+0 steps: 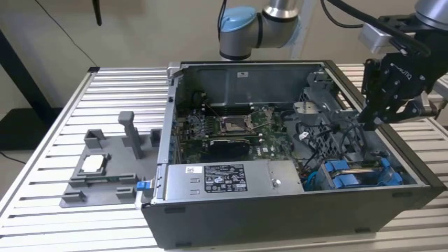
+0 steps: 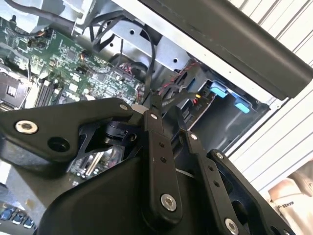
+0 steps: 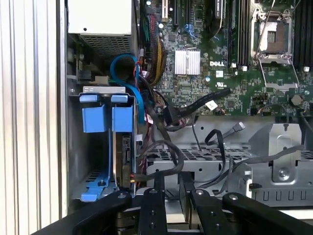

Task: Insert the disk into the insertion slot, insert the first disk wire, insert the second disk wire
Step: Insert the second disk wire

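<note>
- The gripper (image 1: 372, 123) is built of matt black, flat linkage bars joined by round silver pins. It hangs over the computer case (image 1: 280, 220), just inside the side wall on the exterior view's right.
- In the first wrist view the gripper (image 3: 172, 180) has its jaws a narrow gap apart. Pale perforated metal shows through the gap, and nothing is gripped.
- The disk (image 1: 357, 173) stands on edge in the insertion slot (image 3: 103, 90), in the case's near corner on the exterior view's right. Its bright blue plastic carrier ends in two squarish tabs.
- In the first wrist view the disk (image 3: 125, 156) shows a thin brownish edge between the blue rails, inside the grey sheet-metal cage.
- Glossy black cables (image 3: 166, 152) curl in loose loops between the cage and the gripper, close to its tips.
- The green motherboard (image 3: 220, 73) lines the case floor and carries a small finned silver heat sink (image 3: 187, 62).
- A boxy silver power supply (image 1: 224, 181) with a white label lies along the case's near edge.
- The case rests on a ribbed aluminium table (image 1: 42, 210). A blocky grey plastic fixture (image 1: 105, 168) sits near the table's edge on the exterior view's left.
</note>
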Robot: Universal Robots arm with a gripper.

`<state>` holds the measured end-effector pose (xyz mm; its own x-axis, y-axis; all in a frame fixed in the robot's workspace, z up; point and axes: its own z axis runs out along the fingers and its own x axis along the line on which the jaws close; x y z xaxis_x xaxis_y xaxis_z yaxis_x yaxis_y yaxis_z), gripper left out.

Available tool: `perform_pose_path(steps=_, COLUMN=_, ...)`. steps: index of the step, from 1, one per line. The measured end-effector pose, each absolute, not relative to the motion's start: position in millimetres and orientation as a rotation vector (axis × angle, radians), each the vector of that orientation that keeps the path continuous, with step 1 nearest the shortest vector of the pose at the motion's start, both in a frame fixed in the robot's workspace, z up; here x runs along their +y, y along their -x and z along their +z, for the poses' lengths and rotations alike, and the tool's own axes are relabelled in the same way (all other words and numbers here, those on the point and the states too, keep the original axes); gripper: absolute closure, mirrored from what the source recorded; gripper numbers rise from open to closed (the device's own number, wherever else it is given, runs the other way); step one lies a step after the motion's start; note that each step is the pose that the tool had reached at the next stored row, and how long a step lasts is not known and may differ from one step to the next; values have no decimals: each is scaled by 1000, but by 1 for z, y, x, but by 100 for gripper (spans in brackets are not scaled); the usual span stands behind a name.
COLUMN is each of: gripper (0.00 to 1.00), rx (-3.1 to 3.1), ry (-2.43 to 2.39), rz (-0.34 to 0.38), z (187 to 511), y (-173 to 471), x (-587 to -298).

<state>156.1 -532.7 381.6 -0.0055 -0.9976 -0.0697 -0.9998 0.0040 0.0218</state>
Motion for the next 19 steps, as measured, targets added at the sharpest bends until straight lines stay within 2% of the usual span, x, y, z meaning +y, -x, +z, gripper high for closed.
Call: perform_pose_path(steps=19, gripper=73, rx=2176, ry=2170, rz=47, z=382, y=-100, x=-532)
